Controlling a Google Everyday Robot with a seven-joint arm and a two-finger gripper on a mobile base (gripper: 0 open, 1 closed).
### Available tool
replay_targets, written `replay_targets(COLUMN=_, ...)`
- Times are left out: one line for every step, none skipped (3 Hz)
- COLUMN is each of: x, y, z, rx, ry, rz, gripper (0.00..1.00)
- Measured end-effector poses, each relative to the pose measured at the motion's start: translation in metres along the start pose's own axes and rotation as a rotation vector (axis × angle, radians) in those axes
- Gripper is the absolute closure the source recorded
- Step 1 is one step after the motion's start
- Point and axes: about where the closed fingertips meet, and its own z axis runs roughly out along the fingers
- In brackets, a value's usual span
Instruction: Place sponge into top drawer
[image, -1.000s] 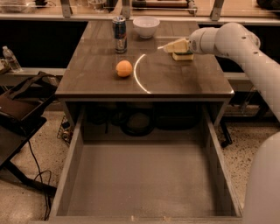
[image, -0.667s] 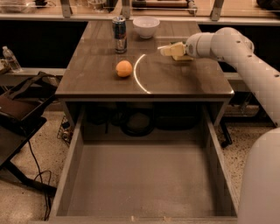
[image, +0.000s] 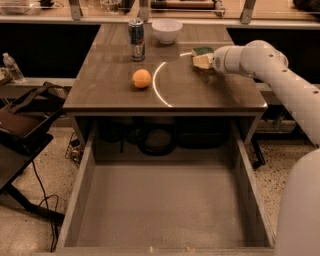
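Sponge (image: 202, 51) at far right of table (image: 110, 85), touching tip of gripper (image: 204, 61), on its far-left side; grip state cannot tell; drawer (image: 165, 205) open, near, well apart.

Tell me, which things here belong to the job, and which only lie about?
For the job: sponge on the tabletop, far right; gripper at the sponge; top drawer, pulled open.
Lying about: orange, can, white bowl, all on the tabletop.
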Motion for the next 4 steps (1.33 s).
replay_targets(x=0.002, y=0.003, z=0.003, rx=-0.005, ry=0.003, rz=0.0, gripper=0.88)
replay_targets(x=0.002, y=0.004, z=0.005, rx=-0.008, ry=0.004, rz=0.0, gripper=1.0)
replay_targets(x=-0.016, y=0.005, z=0.007, rx=-0.005, ry=-0.004, rz=-0.008, gripper=1.0)
replay_targets(x=-0.052, y=0.004, z=-0.025, rx=0.014, ry=-0.024, rz=-0.046, gripper=1.0)
